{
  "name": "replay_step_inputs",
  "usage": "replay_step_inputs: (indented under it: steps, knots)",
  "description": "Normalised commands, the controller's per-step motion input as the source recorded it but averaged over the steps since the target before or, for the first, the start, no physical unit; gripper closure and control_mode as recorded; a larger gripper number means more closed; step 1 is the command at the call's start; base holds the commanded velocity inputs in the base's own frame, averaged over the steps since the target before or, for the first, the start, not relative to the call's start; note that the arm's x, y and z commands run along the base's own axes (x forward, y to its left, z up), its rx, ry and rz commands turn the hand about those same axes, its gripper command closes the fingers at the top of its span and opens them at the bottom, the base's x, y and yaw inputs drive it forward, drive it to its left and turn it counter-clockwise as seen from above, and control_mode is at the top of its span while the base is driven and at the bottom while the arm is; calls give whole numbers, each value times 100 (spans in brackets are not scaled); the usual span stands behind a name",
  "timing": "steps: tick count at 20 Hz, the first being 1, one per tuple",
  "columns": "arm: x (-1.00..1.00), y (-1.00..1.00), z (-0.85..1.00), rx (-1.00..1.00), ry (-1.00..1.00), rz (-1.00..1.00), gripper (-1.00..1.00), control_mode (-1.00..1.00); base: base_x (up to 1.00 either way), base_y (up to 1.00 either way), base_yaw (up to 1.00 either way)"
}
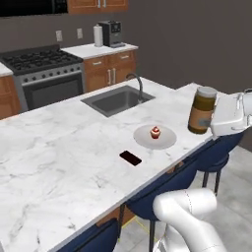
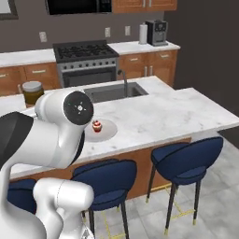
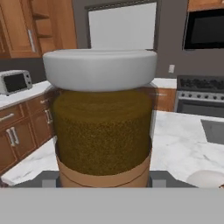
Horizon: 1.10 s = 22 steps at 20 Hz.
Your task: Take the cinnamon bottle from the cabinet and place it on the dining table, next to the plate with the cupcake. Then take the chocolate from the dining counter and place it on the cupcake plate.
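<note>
We have the cinnamon bottle [image 1: 202, 110] upright, grey cap on top, brown powder behind a tan label band, held above the right end of the marble worktop [image 1: 59, 147]. In the hand view it stands square between the fingertips. The gripper [image 1: 216, 118] pinches the bottle at its lower body from the near right side; the jaws are partly closed on it.

The plate [image 1: 155, 136] with the cupcake [image 1: 155, 132] lies to the left of the bottle, near but apart. The chocolate [image 1: 130, 158], a dark flat bar, lies nearer and left of the plate, untouched.

Step in hand, as we judge it: carrying the bottle to its place beside the plate. To do it well we keep the bottle vertical, lower until the base rests flat, stay off the plate rim, then open and withdraw back along the approach without tipping it.
</note>
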Motion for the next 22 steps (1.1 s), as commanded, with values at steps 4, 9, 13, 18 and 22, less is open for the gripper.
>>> replay_step_inputs:
  steps: [4, 9, 13, 18, 22]
  knots:
    - [0, 0, 0, 0, 0, 0, 100, 100, 0, -52, 34]
    - [0, 0, 0, 0, 0, 0, 100, 100, 0, -58, 28]
    - [0, 0, 0, 0, 0, 0, 100, 100, 0, -61, 25]
    - [0, 0, 0, 0, 0, 0, 100, 100, 0, -59, 29]
    - [0, 0, 0, 0, 0, 0, 100, 100, 0, -60, 27]
